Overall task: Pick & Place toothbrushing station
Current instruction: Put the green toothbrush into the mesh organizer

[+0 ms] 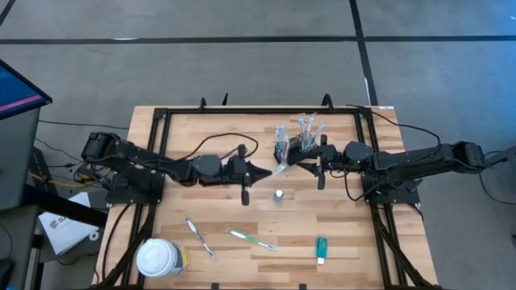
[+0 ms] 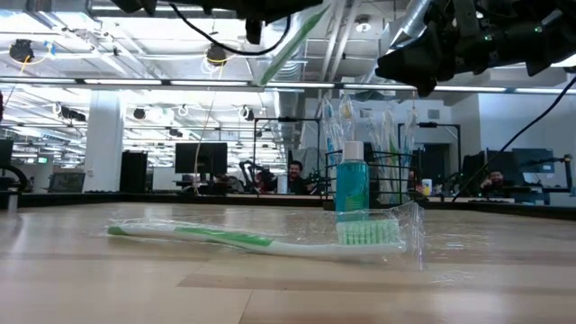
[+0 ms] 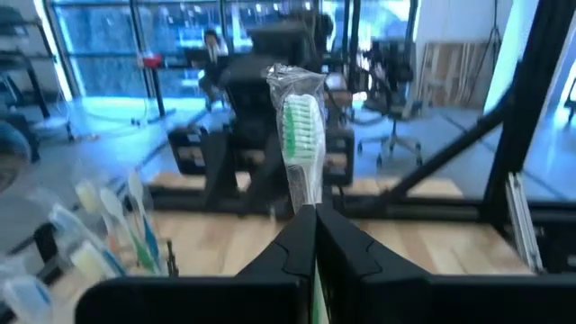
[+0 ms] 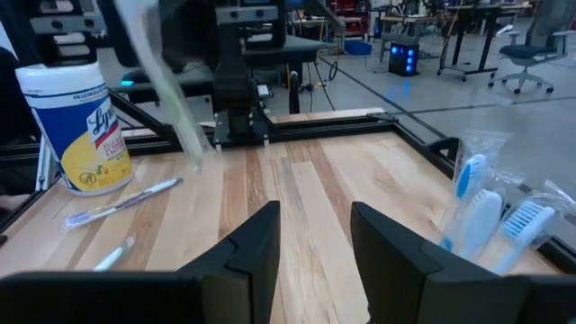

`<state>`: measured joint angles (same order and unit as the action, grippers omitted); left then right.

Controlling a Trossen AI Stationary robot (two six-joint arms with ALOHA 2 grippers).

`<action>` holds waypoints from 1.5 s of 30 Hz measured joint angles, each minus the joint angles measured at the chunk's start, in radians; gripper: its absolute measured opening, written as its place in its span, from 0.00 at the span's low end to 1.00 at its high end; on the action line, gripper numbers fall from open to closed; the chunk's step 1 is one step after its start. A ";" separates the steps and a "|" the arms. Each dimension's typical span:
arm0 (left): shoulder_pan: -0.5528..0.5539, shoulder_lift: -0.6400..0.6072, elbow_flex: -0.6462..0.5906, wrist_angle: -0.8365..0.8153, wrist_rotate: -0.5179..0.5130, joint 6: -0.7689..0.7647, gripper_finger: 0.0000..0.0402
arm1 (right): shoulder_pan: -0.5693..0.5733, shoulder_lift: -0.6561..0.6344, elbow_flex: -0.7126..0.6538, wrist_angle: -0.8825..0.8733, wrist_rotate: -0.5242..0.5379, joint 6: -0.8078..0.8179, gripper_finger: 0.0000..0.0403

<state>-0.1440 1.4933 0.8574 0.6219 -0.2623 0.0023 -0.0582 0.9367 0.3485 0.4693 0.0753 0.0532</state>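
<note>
**Currently: left gripper holds a wrapped toothbrush beside the caddy**

The left gripper (image 1: 260,171) sits above the table's middle, its fingers pressed together on the handle of a green wrapped toothbrush (image 3: 301,135), whose bristle head points toward the caddy (image 1: 297,147). The black wire-mesh caddy stands near the table's (image 1: 339,234) far edge and contains several wrapped toothbrushes standing upright. The right gripper (image 1: 310,165) is positioned just beside the caddy, on its right, with fingers apart and nothing between them.

A small bottle (image 1: 278,195) stands upright just in front of the two grippers. Nearer the front edge lie a pink-and-blue toothbrush (image 1: 200,238), a green toothbrush (image 1: 248,239) and a teal tube (image 1: 321,249), well apart from each other. A white-lidded round tub (image 1: 160,258) stands at the front left corner.
</note>
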 joint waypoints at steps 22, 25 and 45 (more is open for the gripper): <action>0.068 0.252 0.051 0.400 0.036 0.001 0.00 | 0.002 0.000 0.000 0.122 -0.050 0.000 0.32; 0.068 0.293 0.084 0.397 0.036 0.001 0.00 | 0.017 0.000 0.000 0.135 -0.053 0.000 0.32; 0.082 0.319 0.116 0.400 0.035 0.019 0.00 | 0.078 0.019 0.000 0.232 -0.053 -0.053 0.32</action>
<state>-0.0620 1.8119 0.9733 1.0217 -0.2268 0.0217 0.0196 0.9560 0.3485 0.7017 0.0223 -0.0002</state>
